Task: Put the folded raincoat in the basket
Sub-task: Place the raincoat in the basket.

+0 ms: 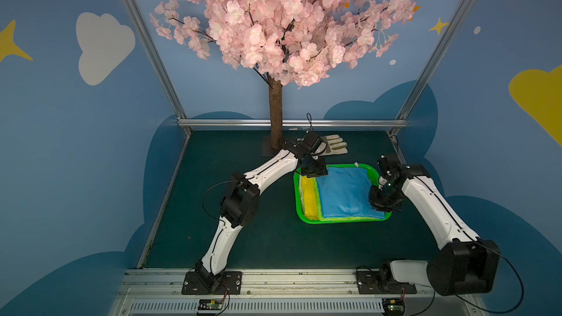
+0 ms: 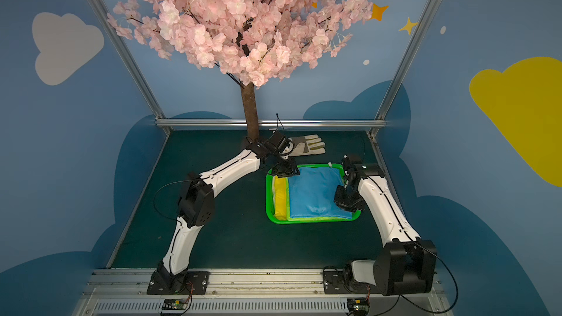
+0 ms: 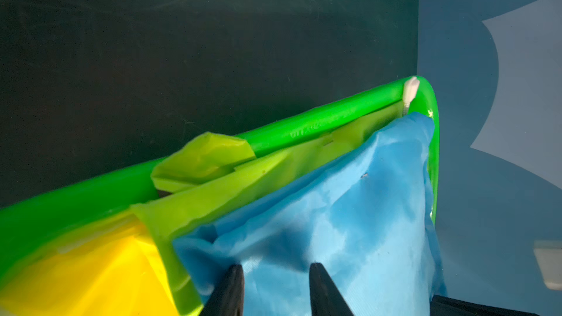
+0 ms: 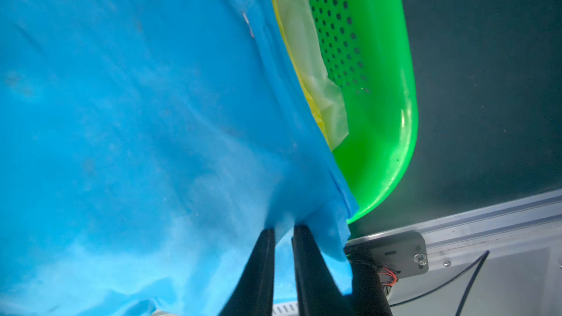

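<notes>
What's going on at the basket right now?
Both arms are working at the basket. The folded blue raincoat lies in it, on top of a yellow raincoat and a lime raincoat. The right hand pinches the blue raincoat's near right corner. The left hand straddles a fold at its far left corner, and whether it grips is unclear. The blue raincoat is in the basket but not yet released.

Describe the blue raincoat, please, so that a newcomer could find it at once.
Right of the pink tree stands a green basket. The blue raincoat lies topmost in it, folded flat; the yellow raincoat and lime raincoat beneath show only strips.
</notes>
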Robot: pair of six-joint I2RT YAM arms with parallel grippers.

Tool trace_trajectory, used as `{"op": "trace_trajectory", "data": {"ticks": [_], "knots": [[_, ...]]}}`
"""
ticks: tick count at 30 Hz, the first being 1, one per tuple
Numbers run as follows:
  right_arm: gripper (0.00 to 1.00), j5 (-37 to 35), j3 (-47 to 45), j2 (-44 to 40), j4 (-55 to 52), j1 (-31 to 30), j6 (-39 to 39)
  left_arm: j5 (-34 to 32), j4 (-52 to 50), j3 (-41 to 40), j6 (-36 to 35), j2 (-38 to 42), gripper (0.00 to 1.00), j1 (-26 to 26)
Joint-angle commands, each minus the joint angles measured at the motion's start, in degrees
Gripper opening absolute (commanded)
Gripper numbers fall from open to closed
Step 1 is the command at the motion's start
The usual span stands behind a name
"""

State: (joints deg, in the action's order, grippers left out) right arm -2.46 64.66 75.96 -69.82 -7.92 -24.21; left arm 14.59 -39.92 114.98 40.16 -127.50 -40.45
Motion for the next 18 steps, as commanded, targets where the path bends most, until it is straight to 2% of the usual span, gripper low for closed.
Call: {"op": "trace_trajectory", "data": {"ticks": [1, 12, 14, 18], "knots": [[0.19, -0.64, -1.45, 0.64, 0.57, 0.07, -0.07, -3.55, -2.94, -3.02, -0.59, 2.90, 0.39, 0.77], [0.20, 0.76, 0.26, 3.97, 0.48, -0.78, 0.92, -1.70, -1.23, -6.53, 0.44, 7.55, 0.39, 1.19], [0.24, 0.41, 2.20, 2.95, 0.46, -0.56, 1.00, -1.67, -0.57, -8.26, 0.53, 10.03, 0.43, 1.17], [0.40, -1.66, 7.07, 3.40, 0.30, 0.82, 0.71, -1.68, 1.50, -13.33, 1.40, 15.43, 0.50, 1.16]]}}
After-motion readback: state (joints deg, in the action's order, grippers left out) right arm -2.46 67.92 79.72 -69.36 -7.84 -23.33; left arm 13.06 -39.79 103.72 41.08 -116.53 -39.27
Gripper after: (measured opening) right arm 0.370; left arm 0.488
